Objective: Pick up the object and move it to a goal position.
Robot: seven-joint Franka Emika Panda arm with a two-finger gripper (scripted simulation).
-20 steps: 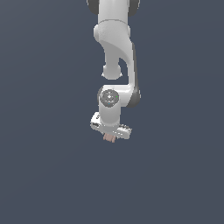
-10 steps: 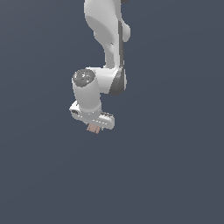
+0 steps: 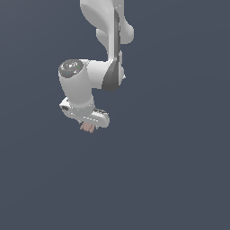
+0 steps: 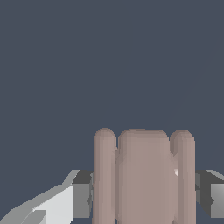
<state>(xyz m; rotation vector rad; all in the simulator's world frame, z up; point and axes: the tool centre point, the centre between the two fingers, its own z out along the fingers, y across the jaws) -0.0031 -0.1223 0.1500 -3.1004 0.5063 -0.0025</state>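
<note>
The object, a tiny tan-pink ridged block [image 3: 87, 128], hangs under my white gripper [image 3: 88, 126] in the exterior view, left of centre and clear of the dark floor. In the wrist view the block [image 4: 143, 175] fills the space between my two grey fingers [image 4: 81, 199], which press on its sides. The gripper is shut on the block. The fingertips are hidden behind the gripper body in the exterior view.
The white arm [image 3: 105, 40] comes down from the top of the exterior view. A plain dark grey-blue floor [image 3: 170, 170] surrounds everything. No goal marker shows.
The arm has swung toward the exterior view's left and lifted a little, carrying the block along in the shut gripper.
</note>
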